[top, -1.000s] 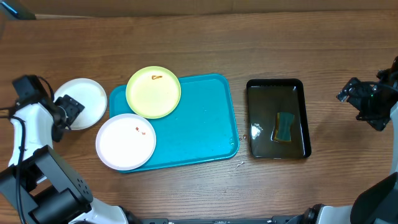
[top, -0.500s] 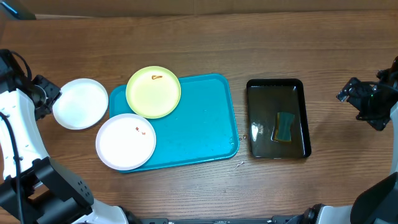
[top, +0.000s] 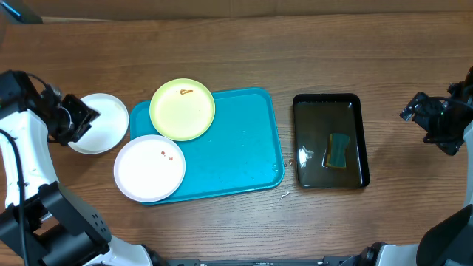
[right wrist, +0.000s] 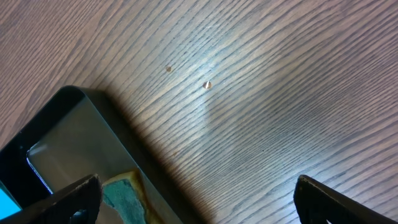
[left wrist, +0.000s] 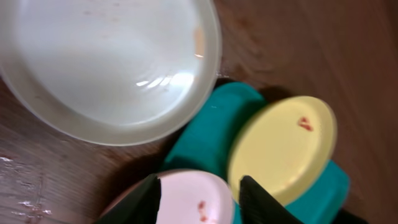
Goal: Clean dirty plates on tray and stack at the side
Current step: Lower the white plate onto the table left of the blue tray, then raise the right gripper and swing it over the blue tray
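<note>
**Overhead – plates:** the side plate (top: 103, 122) sits on the table (top: 244, 44) just left of the tray (top: 236, 148). The yellow plate (top: 182, 109) lies over the tray's far-left corner, and the white plate (top: 149, 168) hangs off its near-left corner. Those two each show a small smear.

**Overhead – left arm:** the left gripper (top: 81, 118) is at the side plate's outer rim. It's well above it, not touching.

**Overhead – right arm:** the right gripper (top: 425, 118) is way out right, well apart from the black tray (top: 330, 103) and the sponge (top: 338, 150) lying in it.

**Left wrist – jaws:** the fingers (left wrist: 144, 200) are parted with nothing between them, so it's carrying nothing.

**Left wrist – scene:** the side plate fills the top of the shot and still has a tan smear near its right rim. The tray corner and the other two plates sit beyond it, with red-brown specks on both plates.

**Right wrist – jaws:** the fingers (right wrist: 74, 198) are spread wide and empty, over bare wood. A corner of the black tray and a bit of sponge show at lower left.

**Step:** my read is that one plate is at the side but still dirty, with two more dirty ones on the tray.

**Next move:** I'm guessing the right arm has to get over to the sponge and pinch it, while the left swings off the side plate to steady one of the tray plates. The white one is closest.

**Tricky bit:** both tray plates overhang the tray rim, so pressing down on one could tip it — better to hold it flat first.
</note>
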{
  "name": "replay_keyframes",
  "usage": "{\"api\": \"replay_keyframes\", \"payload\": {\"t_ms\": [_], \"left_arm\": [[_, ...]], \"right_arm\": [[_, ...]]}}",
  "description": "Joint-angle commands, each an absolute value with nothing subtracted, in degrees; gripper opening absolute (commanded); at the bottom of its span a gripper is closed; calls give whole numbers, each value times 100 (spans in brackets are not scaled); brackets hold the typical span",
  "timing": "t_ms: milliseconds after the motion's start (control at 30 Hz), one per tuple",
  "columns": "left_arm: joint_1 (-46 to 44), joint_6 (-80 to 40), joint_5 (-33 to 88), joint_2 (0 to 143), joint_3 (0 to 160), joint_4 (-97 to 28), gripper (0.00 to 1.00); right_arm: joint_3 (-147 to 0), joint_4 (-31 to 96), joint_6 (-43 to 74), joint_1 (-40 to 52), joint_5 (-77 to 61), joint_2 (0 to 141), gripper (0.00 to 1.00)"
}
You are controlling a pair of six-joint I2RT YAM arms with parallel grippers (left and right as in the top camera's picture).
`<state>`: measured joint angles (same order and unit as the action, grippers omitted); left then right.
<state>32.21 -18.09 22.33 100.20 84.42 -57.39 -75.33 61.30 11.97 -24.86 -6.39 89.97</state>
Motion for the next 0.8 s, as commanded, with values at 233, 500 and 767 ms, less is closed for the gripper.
{"api": "replay_keyframes", "payload": {"t_ms": [233, 500, 767], "left_arm": [[2818, -1328, 2965, 9896, 9155, -6320, 100], [2816, -1328, 2298, 9896, 9155, -6318, 100], [2816, -1328, 2187, 9896, 9155, -6318, 100]], "right_arm": [[-7655, 6112, 1216, -2493, -587, 8976, 100], [-7655, 5992, 1214, -2493, -585, 8976, 100], [-7655, 4578, 1216, -2493, -587, 8976, 100]]}}
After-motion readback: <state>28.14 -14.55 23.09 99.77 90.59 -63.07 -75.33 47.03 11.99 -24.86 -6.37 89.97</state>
